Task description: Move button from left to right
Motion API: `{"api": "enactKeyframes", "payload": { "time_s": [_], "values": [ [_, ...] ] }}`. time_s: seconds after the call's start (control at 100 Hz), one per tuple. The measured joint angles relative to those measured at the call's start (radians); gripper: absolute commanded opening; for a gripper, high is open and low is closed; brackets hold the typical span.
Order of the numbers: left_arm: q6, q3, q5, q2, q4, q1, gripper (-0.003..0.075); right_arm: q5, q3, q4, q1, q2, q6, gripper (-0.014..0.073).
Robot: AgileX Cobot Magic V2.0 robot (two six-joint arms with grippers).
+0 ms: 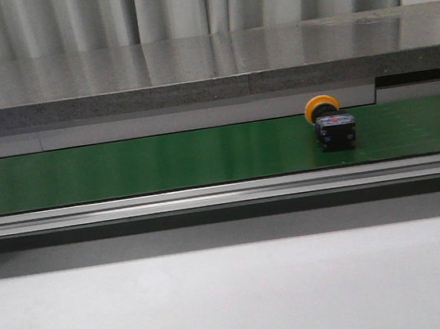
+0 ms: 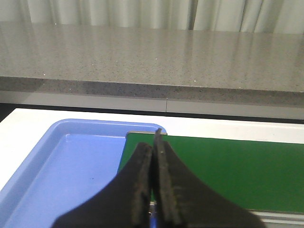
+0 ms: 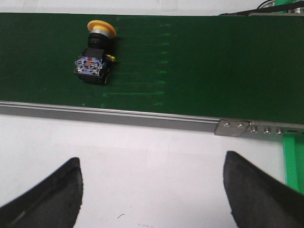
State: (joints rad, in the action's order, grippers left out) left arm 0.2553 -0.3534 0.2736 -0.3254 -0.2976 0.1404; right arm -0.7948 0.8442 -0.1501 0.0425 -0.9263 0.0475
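Note:
The button [image 1: 331, 124], an orange-yellow cap on a dark blocky body, lies on its side on the green belt [image 1: 163, 162], right of the middle in the front view. It also shows in the right wrist view [image 3: 95, 54], lying on the belt [image 3: 199, 61]. My right gripper [image 3: 152, 164] is open and empty over the white table, short of the belt's metal rail and apart from the button. My left gripper [image 2: 153, 145] is shut and empty, above the belt's end [image 2: 228, 171] beside a blue tray. Neither gripper shows in the front view.
A blue tray [image 2: 71, 166] sits at the belt's left end. A metal rail [image 3: 118, 115] borders the belt's near side, with a screwed bracket [image 3: 232, 127]. A grey stone counter [image 1: 208, 66] runs behind the belt. White table [image 1: 236, 299] lies in front.

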Motion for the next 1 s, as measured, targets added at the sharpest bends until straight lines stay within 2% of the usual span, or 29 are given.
{"api": "enactKeyframes", "payload": {
  "time_s": [0.69, 1.0],
  "values": [
    [0.0, 0.0, 0.0, 0.0, 0.0, 0.0, -0.002, 0.081, 0.28, 0.0, 0.0, -0.489, 0.082, 0.0605],
    [0.0, 0.0, 0.0, 0.0, 0.0, 0.0, -0.002, 0.13, 0.324, 0.0, 0.0, -0.649, 0.084, 0.0605]
  ]
}}
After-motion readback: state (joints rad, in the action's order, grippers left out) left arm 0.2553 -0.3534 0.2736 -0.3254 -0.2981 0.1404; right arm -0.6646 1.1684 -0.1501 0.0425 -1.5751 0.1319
